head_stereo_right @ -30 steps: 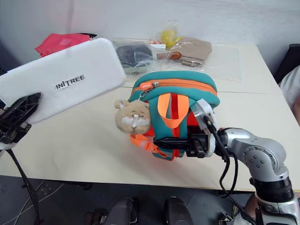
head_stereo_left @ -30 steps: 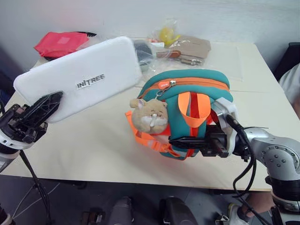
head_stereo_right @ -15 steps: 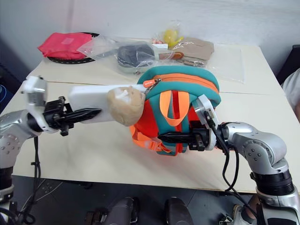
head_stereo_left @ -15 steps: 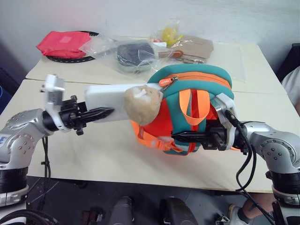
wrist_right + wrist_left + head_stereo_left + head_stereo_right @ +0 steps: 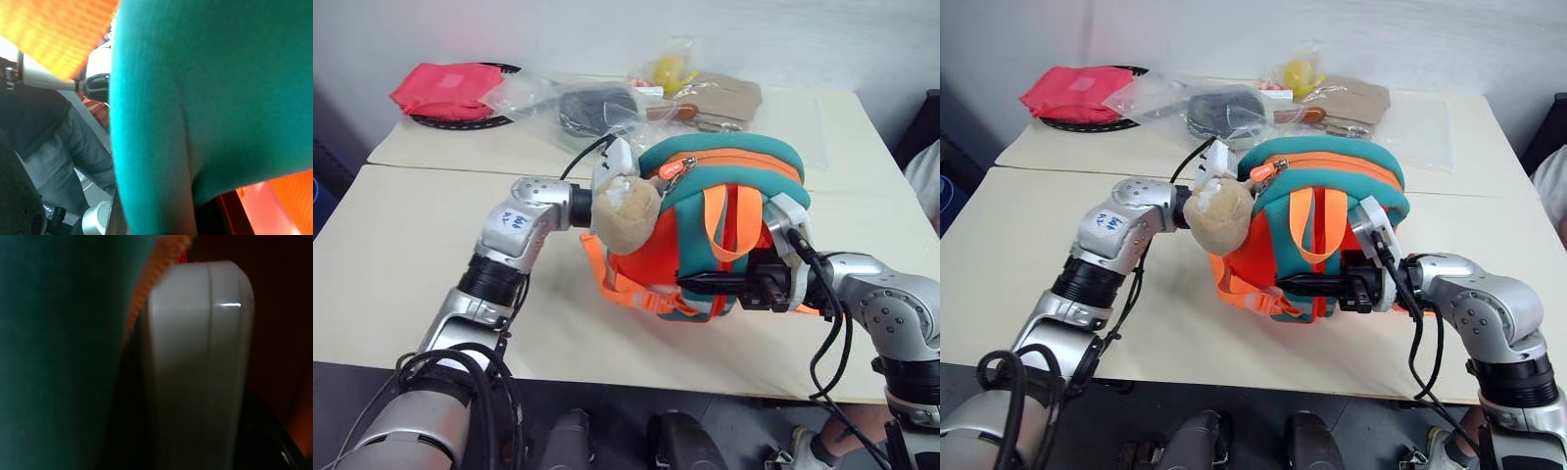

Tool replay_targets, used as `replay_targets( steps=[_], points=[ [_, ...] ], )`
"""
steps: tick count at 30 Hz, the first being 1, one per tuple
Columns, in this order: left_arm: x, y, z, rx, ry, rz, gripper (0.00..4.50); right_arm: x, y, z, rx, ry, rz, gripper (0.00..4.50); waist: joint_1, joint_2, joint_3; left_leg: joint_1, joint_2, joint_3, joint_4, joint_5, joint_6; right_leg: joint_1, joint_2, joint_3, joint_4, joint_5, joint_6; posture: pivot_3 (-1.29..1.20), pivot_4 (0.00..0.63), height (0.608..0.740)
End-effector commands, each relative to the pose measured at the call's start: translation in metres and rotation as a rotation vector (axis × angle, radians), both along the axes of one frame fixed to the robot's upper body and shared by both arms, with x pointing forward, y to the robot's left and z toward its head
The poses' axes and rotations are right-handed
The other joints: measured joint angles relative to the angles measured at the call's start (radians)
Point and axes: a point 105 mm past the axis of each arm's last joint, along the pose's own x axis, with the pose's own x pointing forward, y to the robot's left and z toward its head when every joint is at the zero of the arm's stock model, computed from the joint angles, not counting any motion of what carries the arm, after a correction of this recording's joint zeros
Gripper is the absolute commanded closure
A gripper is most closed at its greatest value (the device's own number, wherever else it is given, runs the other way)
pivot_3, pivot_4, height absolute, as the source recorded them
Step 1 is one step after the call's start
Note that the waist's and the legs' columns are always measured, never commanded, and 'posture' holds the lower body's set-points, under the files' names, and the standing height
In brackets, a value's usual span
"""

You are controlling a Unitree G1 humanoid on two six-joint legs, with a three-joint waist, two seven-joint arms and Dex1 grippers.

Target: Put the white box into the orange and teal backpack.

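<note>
orange and teal backpack point(image 5: 724, 230) sits centre-right of the frame on the cream table point(image 5: 401, 264), standing up with its opening facing left. Right gripper point(image 5: 720, 286) comes in from the lower right, fingers pinched together on the backpack's front fabric/strap. Left arm reaches in from the lower left; its wrist disappears into the opening, gripper hidden behind the tan plush animal point(image 5: 625, 213) hanging at the mouth. Left wrist view: white box point(image 5: 195, 367) is inside, edge-on, between the teal shell and the dark red interior, clamped by the left gripper. Plush blocks the head-camera line of sight to the opening.

Clutter along the top edge: red-pink pouch point(image 5: 445, 90) upper left, clear plastic bag point(image 5: 582, 106) with a dark item top centre, yellow item point(image 5: 664, 70) and tan pouch point(image 5: 729, 96) just right of it.
</note>
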Motion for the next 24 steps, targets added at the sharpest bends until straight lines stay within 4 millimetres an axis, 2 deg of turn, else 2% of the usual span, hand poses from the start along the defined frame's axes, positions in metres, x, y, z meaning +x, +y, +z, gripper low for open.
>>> replay_targets(
  steps=[1, 3, 7, 9, 12, 15, 17, 19, 24],
  points=[
    [0.0, 0.003, 0.028, -0.118, -0.043, 0.009, 2.35, -0.005, -0.003, 0.007, 0.0, -0.067, -0.019, 4.5, 0.005, 0.0, 0.0, 0.0, 0.0, 0.0, 0.001, 0.0, 0.0, 0.0, 0.0, 0.0, 0.0, 0.0, 0.0, 0.0, 0.15, 0.74],
    [-0.01, 0.016, 0.034, -0.15, -0.056, -0.029, 1.81, -0.005, -0.004, 0.007, 0.005, -0.07, -0.037, 4.5, 0.002, 0.0, 0.0, 0.0, 0.0, 0.0, 0.001, 0.0, 0.0, 0.0, 0.0, 0.0, 0.001, 0.0, 0.0, 0.0, 0.15, 0.74],
    [-0.045, 0.057, 0.041, -0.199, -0.004, -0.218, 0.56, -0.004, -0.006, 0.007, 0.013, -0.076, -0.065, 4.5, -0.014, 0.001, 0.0, 0.0, 0.0, -0.001, 0.0, 0.001, -0.001, 0.0, 0.0, 0.0, 0.001, 0.0, 0.0, 0.0, 0.15, 0.74],
    [-0.046, 0.079, 0.033, -0.151, 0.034, -0.214, 0.04, 0.002, -0.006, 0.009, 0.036, -0.093, -0.104, 4.5, -0.015, 0.001, 0.0, 0.0, 0.0, -0.001, -0.001, 0.001, -0.001, 0.0, 0.0, 0.0, 0.001, 0.0, 0.0, 0.0, 0.15, 0.74],
    [-0.046, 0.112, 0.015, -0.004, 0.054, -0.168, 0.04, 0.008, -0.006, 0.009, 0.045, -0.116, -0.128, 4.5, -0.012, 0.001, 0.001, 0.001, 0.0, -0.001, 0.0, 0.001, -0.002, 0.001, 0.0, 0.0, 0.001, 0.0, 0.0, 0.0, 0.15, 0.74],
    [-0.054, 0.134, 0.017, 0.03, 0.059, -0.136, 0.04, 0.013, -0.005, 0.008, 0.042, -0.123, -0.15, 4.5, -0.011, 0.001, 0.001, 0.001, 0.0, -0.001, 0.0, 0.001, -0.001, 0.001, 0.0, 0.0, 0.001, 0.0, 0.0, 0.0, 0.15, 0.74],
    [-0.063, 0.137, 0.026, -0.008, 0.046, -0.132, 0.04, 0.016, -0.004, 0.007, 0.04, -0.123, -0.16, 4.5, -0.01, 0.001, 0.001, 0.001, 0.0, -0.001, 0.0, 0.0, 0.0, 0.001, -0.001, 0.0, 0.001, 0.0, 0.0, 0.0, 0.15, 0.74],
    [-0.071, 0.13, 0.04, -0.081, 0.006, -0.13, 0.04, 0.018, -0.004, 0.006, 0.038, -0.121, -0.161, 4.5, -0.008, 0.001, 0.001, 0.0, 0.0, -0.001, 0.0, 0.0, 0.0, 0.001, -0.001, 0.0, 0.001, 0.0, 0.0, 0.0, 0.15, 0.74],
    [-0.092, 0.089, 0.056, -0.21, -0.135, -0.132, 0.04, 0.019, -0.002, 0.003, 0.029, -0.109, -0.154, 4.5, -0.009, 0.001, 0.001, 0.0, -0.001, -0.003, 0.001, -0.001, 0.002, 0.002, -0.002, 0.0, 0.0, 0.0, 0.0, 0.0, 0.15, 0.74]
  ],
)
